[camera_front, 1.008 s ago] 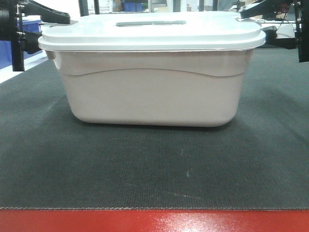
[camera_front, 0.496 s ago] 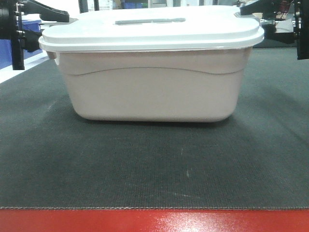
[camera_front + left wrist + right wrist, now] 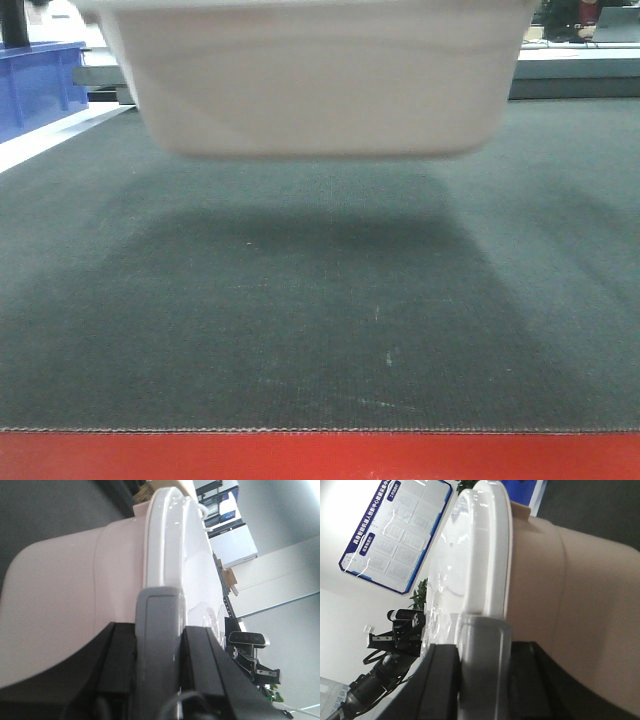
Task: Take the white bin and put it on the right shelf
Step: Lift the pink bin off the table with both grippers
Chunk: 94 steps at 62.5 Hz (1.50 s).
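Half a second ago the bin (image 3: 320,90) sat on the mat (image 3: 320,400); now it hangs clear above it, shadow (image 3: 320,250) beneath. My left gripper (image 3: 157,650) and right gripper (image 3: 485,675) are each clamped across a grey latch (image 3: 155,620) at the lid's (image 3: 170,540) rim (one per end), so the lift is done and I judge the carry to the shelf, unseen here, comes next.

Bright indoor workroom
Grey mat (image 3: 320,330), red front edge (image 3: 320,458), blue crate (image 3: 35,85) at left; white wall (image 3: 350,615) with a blue poster (image 3: 395,535), a plant (image 3: 419,594) near it.
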Each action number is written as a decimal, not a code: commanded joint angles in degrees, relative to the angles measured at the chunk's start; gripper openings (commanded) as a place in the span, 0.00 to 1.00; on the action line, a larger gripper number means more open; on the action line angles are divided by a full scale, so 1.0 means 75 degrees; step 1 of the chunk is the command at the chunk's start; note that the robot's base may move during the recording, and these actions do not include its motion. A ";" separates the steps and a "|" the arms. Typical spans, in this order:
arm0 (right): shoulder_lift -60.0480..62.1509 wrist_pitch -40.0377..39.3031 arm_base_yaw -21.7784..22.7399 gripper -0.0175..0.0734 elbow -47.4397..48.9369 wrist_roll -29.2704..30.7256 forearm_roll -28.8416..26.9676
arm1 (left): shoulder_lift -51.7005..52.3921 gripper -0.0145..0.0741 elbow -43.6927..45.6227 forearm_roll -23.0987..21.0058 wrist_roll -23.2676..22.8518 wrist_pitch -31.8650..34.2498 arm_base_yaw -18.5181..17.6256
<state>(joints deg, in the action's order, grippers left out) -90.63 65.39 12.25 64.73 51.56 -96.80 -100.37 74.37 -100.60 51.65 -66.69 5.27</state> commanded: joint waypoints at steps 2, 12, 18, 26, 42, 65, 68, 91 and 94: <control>0.0971 0.1496 -0.0017 0.39 0.0265 0.0132 -0.0906 | 0.0800 0.05 0.0537 -0.0838 0.0133 -0.1189 -0.0049; 0.1762 0.1496 -0.0017 0.39 0.0265 0.0132 -0.1203 | 0.1294 0.05 0.0974 -0.0818 0.0133 -0.1189 -0.0049; 0.2273 0.1496 -0.0017 0.39 0.0265 0.0132 -0.1400 | 0.1527 0.05 0.1193 -0.0818 0.0133 -0.1189 -0.0049; 0.2880 0.1496 -0.0017 0.39 0.0265 0.0132 -0.1594 | 0.1739 0.05 0.1421 -0.0818 0.0133 -0.1189 -0.0049; 0.3808 0.1401 -0.0017 0.39 0.0265 0.0132 -0.1693 | 0.1808 0.05 0.1575 -0.0818 0.0133 -0.1189 -0.0049; 0.3944 0.1277 -0.0017 0.39 0.0265 0.0132 -0.1686 | 0.1808 0.05 0.1575 -0.0818 0.0133 -0.1176 -0.0049; 0.3944 0.1257 -0.0017 0.39 0.0265 0.0132 -0.1686 | 0.1808 0.05 0.1585 -0.0818 0.0133 -0.1176 -0.0049; 0.3934 0.0920 -0.0017 0.39 0.0265 0.0132 -0.1342 | 0.1875 0.05 0.1602 -0.0842 0.0133 -0.1176 -0.0049; 0.3936 0.0920 -0.0017 0.39 0.0265 0.0132 -0.1336 | 0.1875 0.05 0.1602 -0.0842 0.0133 -0.1176 -0.0049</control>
<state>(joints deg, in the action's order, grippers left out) -62.53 64.50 12.93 64.73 51.14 -99.80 -89.64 84.21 -100.97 52.16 -66.88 6.04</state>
